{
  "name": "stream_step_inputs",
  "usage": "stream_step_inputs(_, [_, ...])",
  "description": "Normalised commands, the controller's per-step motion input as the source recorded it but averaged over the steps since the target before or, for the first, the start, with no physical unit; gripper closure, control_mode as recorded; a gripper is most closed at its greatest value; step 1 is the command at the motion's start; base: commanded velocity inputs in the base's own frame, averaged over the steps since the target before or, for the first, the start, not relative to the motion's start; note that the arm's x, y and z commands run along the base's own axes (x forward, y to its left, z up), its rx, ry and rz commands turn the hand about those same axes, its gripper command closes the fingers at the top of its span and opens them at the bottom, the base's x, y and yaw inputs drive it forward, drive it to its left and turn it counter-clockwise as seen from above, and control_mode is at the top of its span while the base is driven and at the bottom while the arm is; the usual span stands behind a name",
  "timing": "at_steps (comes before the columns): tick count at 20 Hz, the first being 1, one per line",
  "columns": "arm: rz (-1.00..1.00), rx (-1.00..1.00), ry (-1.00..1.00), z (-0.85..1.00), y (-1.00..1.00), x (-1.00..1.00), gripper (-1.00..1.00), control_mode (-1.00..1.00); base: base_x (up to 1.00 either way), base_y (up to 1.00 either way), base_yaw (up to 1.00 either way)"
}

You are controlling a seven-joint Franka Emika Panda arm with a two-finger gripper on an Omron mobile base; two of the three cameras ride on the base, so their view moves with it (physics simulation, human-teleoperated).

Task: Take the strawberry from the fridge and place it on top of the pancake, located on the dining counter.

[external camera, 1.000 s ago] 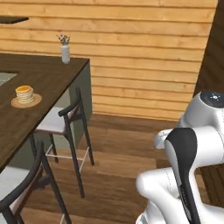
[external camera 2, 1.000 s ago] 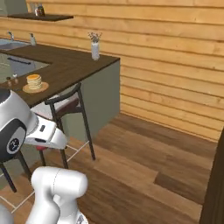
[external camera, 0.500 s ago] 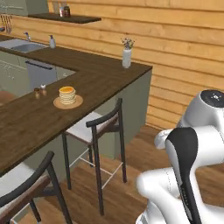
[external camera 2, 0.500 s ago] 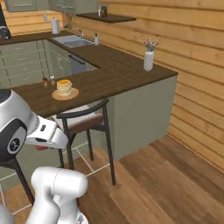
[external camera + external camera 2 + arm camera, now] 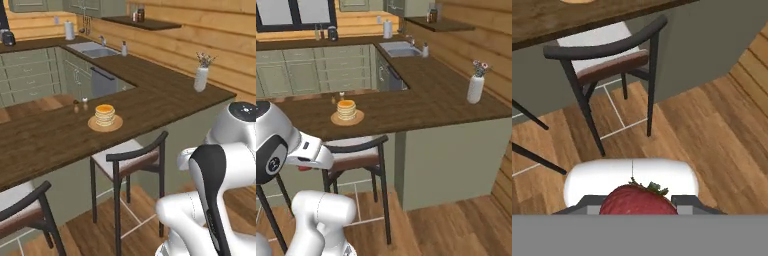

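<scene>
My gripper is shut on the strawberry, a red berry with a green top that sits between the finger tips in the hand view. The hand hangs low over the wooden floor, in front of a stool and below the dining counter. The pancake is a short golden stack on a round wooden plate. It stands on the dark-brown dining counter, beyond the stool and well apart from the hand. The fridge is out of view.
A black-framed stool stands between me and the counter, with another stool to the left. A white vase stands near the counter's end. Two small shakers sit behind the pancake. The sink is far back.
Both base views have swung and closed in: the dining counter and pancake have shifted toward the middle and grown larger. That is the base moving, not the things. The gripper stays shut on the strawberry.
</scene>
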Motion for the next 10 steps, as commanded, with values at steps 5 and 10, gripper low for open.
stream_step_inputs(5, [0.0,0.0,0.0,0.0,0.0,0.0,1.0,1.0,0.43,-0.38,0.57])
stream_step_inputs(10, [0.0,0.0,0.0,0.0,0.0,0.0,1.0,1.0,0.86,-0.02,0.43])
